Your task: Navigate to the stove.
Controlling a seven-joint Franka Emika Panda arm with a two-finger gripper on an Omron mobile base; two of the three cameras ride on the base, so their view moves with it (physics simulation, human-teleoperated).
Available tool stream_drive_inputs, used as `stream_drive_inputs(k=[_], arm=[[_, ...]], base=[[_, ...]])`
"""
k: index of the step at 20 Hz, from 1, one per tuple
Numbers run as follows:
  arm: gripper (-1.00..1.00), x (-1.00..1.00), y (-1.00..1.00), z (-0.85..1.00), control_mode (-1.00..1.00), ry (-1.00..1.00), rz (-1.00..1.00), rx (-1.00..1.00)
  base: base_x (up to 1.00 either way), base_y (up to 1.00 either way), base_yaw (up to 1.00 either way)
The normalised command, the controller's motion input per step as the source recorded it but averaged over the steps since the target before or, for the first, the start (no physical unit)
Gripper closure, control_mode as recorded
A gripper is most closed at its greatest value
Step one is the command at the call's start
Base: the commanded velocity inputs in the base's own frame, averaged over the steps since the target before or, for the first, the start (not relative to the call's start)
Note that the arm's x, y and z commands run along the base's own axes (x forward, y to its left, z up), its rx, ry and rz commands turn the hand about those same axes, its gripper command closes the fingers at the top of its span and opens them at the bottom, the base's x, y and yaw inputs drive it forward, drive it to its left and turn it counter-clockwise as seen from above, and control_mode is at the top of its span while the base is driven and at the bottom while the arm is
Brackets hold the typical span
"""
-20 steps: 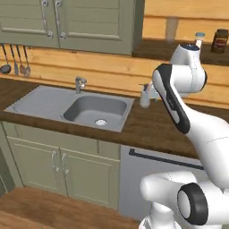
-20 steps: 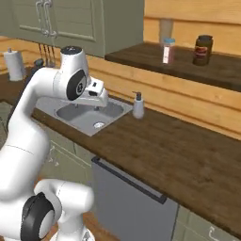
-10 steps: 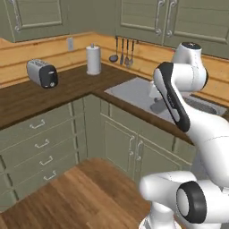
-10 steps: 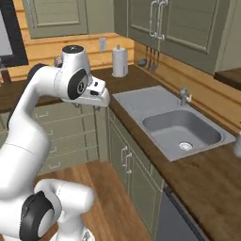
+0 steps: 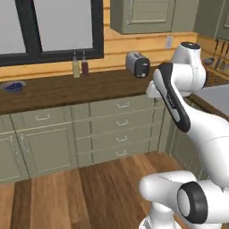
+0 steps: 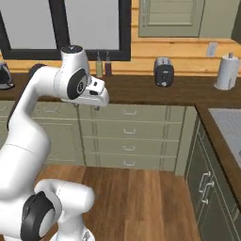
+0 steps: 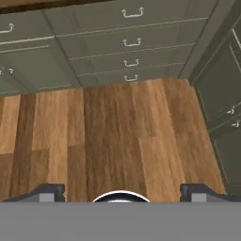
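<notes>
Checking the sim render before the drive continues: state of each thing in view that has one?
hand: open, fingertips wide apart, holding nothing
drawers: all shut
cabinet doors: shut
toaster: upright on the counter, slots look empty
two bottles: upright, side by side
paper towel roll: upright on its holder

Ahead of the hand, its fingers spread wide, stand green drawer fronts over a plank floor. Above them, the dark wooden countertop carries a toaster and two bottles.
</notes>
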Motion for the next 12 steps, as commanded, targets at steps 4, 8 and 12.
stream_drive_inputs(k=[4, 8, 12], arm=[[-1.0, 0.0, 0.0, 0.0, 1.0, 0.0, 0.0, 0.0], [-1.0, 0.0, 0.0, 0.0, 1.0, 0.0, 0.0, 0.0], [-1.0, 0.0, 0.0, 0.0, 1.0, 0.0, 0.0, 0.0]], base=[[0.21, 0.69, 0.69], [0.35, 0.61, 0.67], [0.45, 0.54, 0.66]])
